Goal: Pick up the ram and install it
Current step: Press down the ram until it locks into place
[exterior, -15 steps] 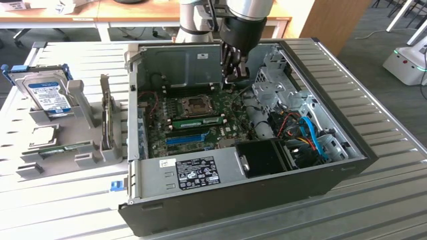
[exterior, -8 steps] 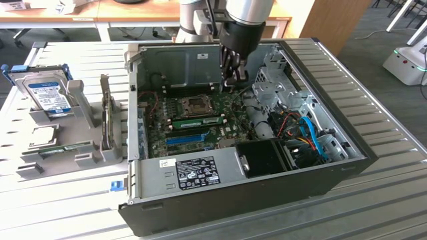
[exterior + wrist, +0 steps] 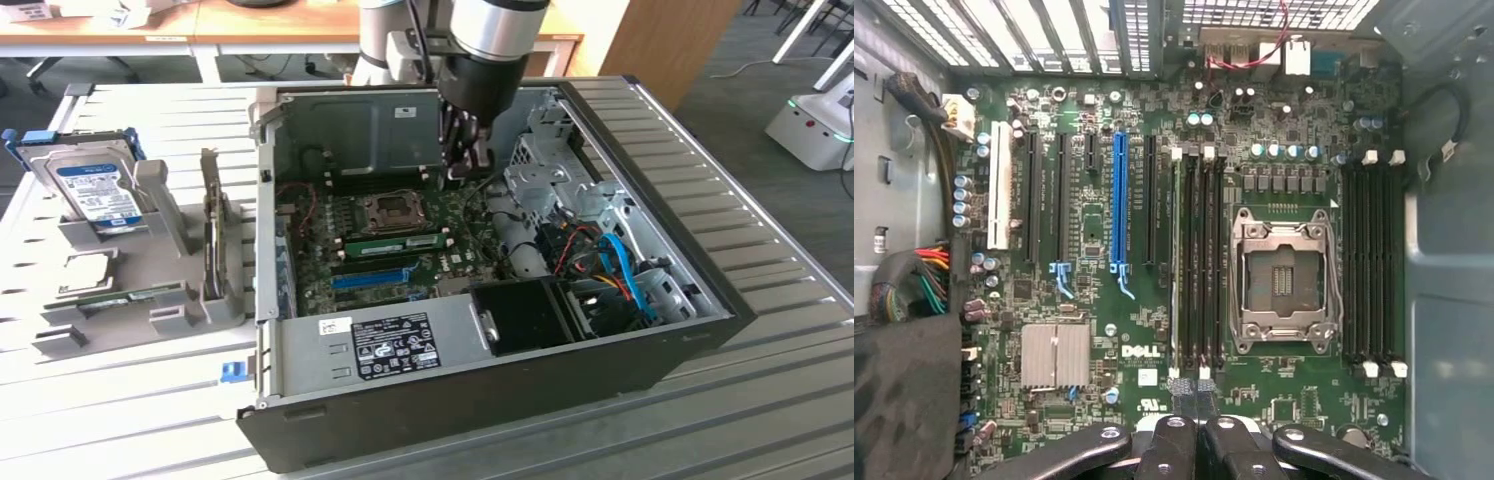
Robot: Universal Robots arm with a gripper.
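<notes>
Ram stick: stands on edge in a slot of the board, between the processor socket and the blue slot. It lies level along the slot, so it looks seated rather than merely rested there.
Tool: fingers together with nothing between them. It hangs inside the case, above one end of that slot bank. Judged: a closed tip suits pressing on the stick's top edge, but whether it touches cannot be told.
Board: lies flat, slots facing up toward the tool.
Case: on its side on the slatted desk, side panel off, giving access from above.
Rack: at the exterior view's left, beside the case. It holds a hard drive upright, well apart from the tool.
</notes>
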